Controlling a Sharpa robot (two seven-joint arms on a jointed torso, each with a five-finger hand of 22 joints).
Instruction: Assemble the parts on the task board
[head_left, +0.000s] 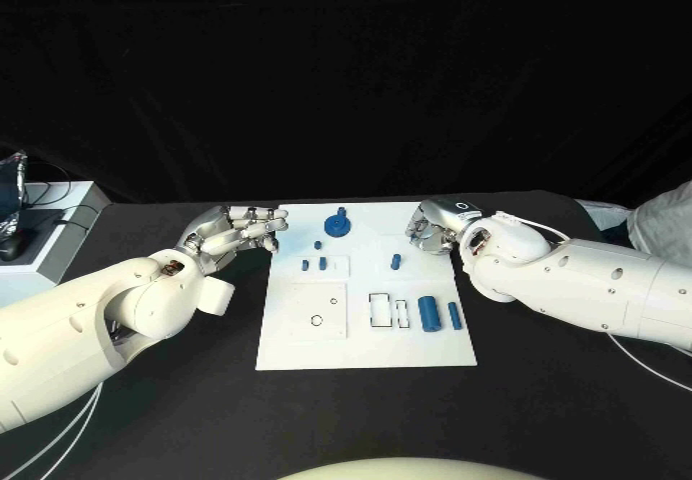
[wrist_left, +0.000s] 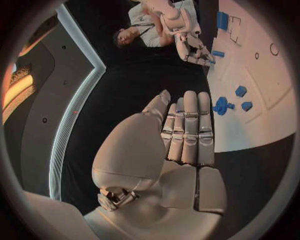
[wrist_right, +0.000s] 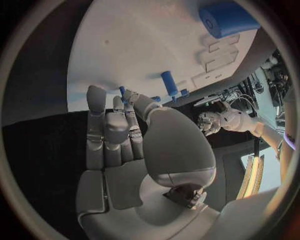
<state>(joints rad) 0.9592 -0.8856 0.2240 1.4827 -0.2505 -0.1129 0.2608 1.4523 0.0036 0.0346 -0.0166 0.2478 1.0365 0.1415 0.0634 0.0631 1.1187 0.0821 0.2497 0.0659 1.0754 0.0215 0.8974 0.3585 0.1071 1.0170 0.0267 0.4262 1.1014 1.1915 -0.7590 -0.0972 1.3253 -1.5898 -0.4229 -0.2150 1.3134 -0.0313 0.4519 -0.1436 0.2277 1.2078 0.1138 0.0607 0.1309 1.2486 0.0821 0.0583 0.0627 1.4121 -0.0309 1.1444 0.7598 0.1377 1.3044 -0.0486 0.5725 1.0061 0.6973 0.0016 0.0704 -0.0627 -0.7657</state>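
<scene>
The white task board (head_left: 361, 345) lies in the middle of the black table. On it are a round blue knob (head_left: 338, 224), three small blue pegs (head_left: 307, 266), a taller blue peg (head_left: 395, 261), a blue cylinder (head_left: 430, 310) and a long blue bar (head_left: 454, 316). My left hand (head_left: 234, 232) hovers at the board's far left corner, with its fingers (wrist_left: 186, 130) straight and together and nothing in them. The knob (wrist_left: 220, 106) sits just beyond its fingertips. My right hand (head_left: 437, 225) is at the board's far right edge, fingers (wrist_right: 103, 130) loosely bent and holding a small blue peg, near the taller peg (wrist_right: 169, 82).
A pale box (head_left: 51, 230) with cables stands at the table's left edge. White cables (head_left: 642, 360) trail under my right arm. Outlined slots (head_left: 381, 308) and small holes (head_left: 316, 320) mark the board's near half.
</scene>
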